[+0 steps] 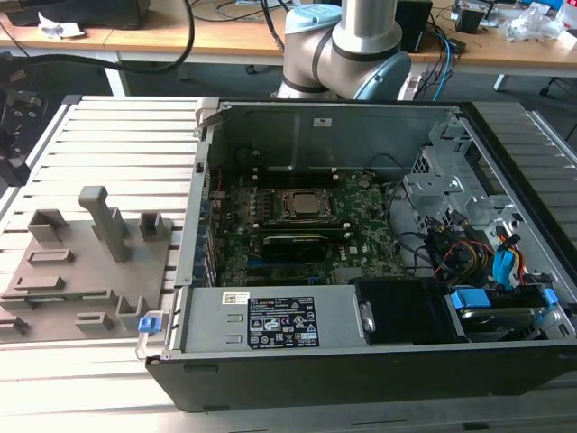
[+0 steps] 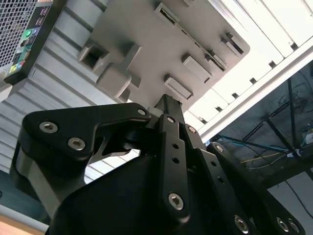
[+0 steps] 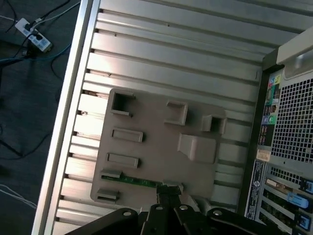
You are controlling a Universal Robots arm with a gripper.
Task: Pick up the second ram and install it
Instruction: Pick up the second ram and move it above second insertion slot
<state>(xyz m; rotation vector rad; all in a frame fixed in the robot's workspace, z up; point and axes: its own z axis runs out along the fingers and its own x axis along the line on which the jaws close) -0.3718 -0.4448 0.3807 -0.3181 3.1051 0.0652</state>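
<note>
While the gripper (image 3: 169,189) is hovering, pinched together and empty, the second ram (image 3: 134,180) is lying on the grey holder plate (image 1: 90,278) at the exterior view's left of the computer case (image 1: 315,386).

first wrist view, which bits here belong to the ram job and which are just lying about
Job: second ram, lying on the grey holder plate; gripper, well above the ram; computer case.
Lying about: power strip on the floor; slatted table.

Wrist views high over holder plate (image 3: 156,147)
</note>
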